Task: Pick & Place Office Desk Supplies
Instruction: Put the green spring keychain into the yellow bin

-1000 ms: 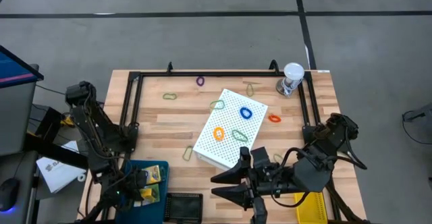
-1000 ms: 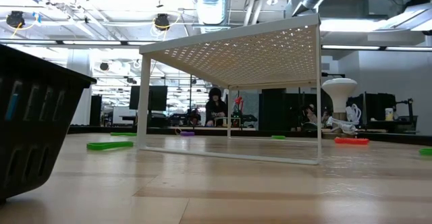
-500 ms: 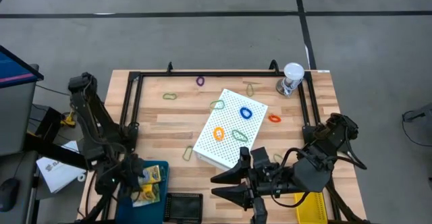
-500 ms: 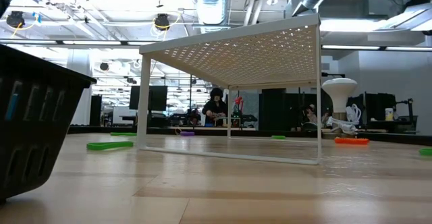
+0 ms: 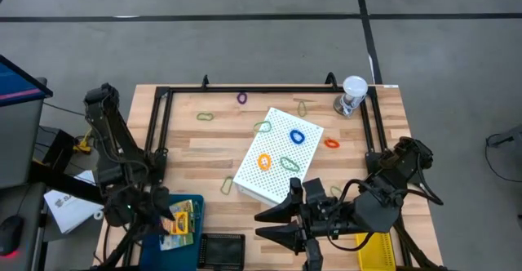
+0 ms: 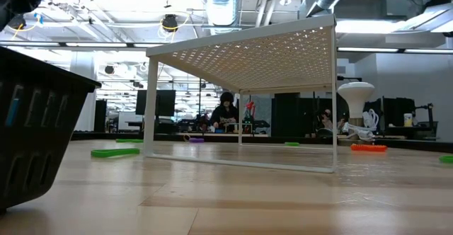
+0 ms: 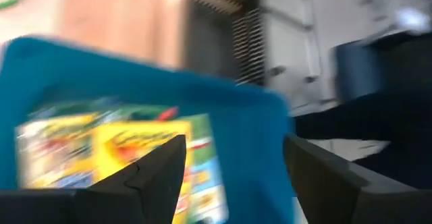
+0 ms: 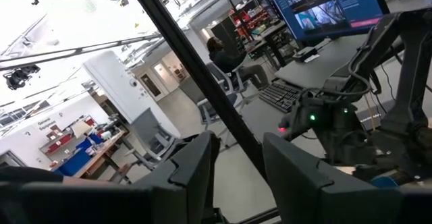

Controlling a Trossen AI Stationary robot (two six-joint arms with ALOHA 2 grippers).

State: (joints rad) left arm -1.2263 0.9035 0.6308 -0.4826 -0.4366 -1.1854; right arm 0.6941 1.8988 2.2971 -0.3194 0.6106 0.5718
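Left gripper (image 7: 229, 177) hangs open over the blue bin (image 5: 160, 204) with nothing in it, crayon boxes (image 7: 115, 156) already inside. Looks like that's the drop spot. Right gripper (image 5: 273, 224) waits at the front edge, jaws apart and empty.

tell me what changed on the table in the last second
The left end effector has lifted up out of the blue bin, empty and open, leaving the crayon boxes inside. The right end effector, the white perforated box, the rubber-band loops and the white lamp stayed put.
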